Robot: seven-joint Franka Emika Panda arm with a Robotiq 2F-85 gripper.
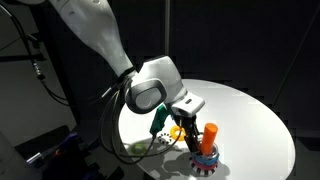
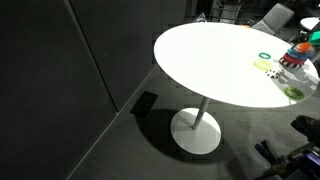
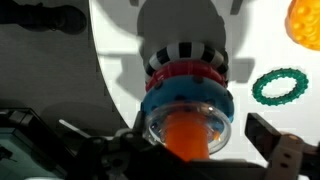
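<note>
A ring-stacking toy (image 3: 185,85) stands on the white round table (image 1: 250,110). It carries a black-and-white striped ring, a red ring, a blue ring (image 3: 185,100) and a clear ring (image 3: 185,125) round an orange peg (image 3: 185,140). In an exterior view the orange peg (image 1: 210,135) rises from the stack near the table's front edge. My gripper (image 3: 195,150) is open just above the stack's top, with a finger on each side of the clear ring and a gap on the right. In an exterior view the gripper (image 1: 188,128) hangs beside the peg.
A green toothed ring (image 3: 278,85) lies flat on the table right of the stack, and an orange-yellow piece (image 3: 305,25) lies farther off. In an exterior view the stack (image 2: 295,55) stands at the table's right edge with a green ring (image 2: 264,55) nearby.
</note>
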